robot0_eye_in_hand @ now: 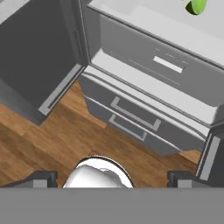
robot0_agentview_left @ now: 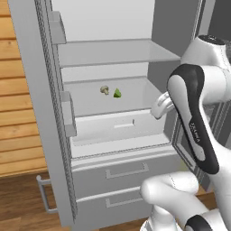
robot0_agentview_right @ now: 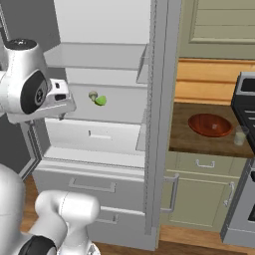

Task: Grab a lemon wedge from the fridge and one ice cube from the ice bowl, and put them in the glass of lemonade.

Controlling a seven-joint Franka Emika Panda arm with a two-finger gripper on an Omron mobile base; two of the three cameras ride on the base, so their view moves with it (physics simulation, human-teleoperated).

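Note:
The fridge [robot0_agentview_left: 113, 54] stands open, its pale shelves bare in places. On the middle shelf lies the small yellow-green lemon wedge [robot0_agentview_left: 117, 93] [robot0_agentview_right: 101, 100], which the hand view catches at its top edge [robot0_eye_in_hand: 197, 6]. My gripper [robot0_eye_in_hand: 112, 180] is open, its fingertips [robot0_eye_in_hand: 41, 179] far apart and nothing between them. It hangs in front of the fridge, below and to the right of the wedge, looking down at the lower drawers. On the counter right of the fridge sit the ice bowl [robot0_agentview_right: 210, 124] and the glass of lemonade [robot0_agentview_right: 240, 135]. The ice cube is too small to make out.
A small beige mushroom-like thing [robot0_agentview_left: 104, 90] lies just left of the wedge. Open fridge doors [robot0_agentview_left: 38, 113] [robot0_agentview_right: 159, 124] flank the interior. Two lower drawers [robot0_eye_in_hand: 131, 116] have bar handles. A stove [robot0_agentview_right: 245, 114] stands right of the wooden counter [robot0_agentview_right: 194, 142].

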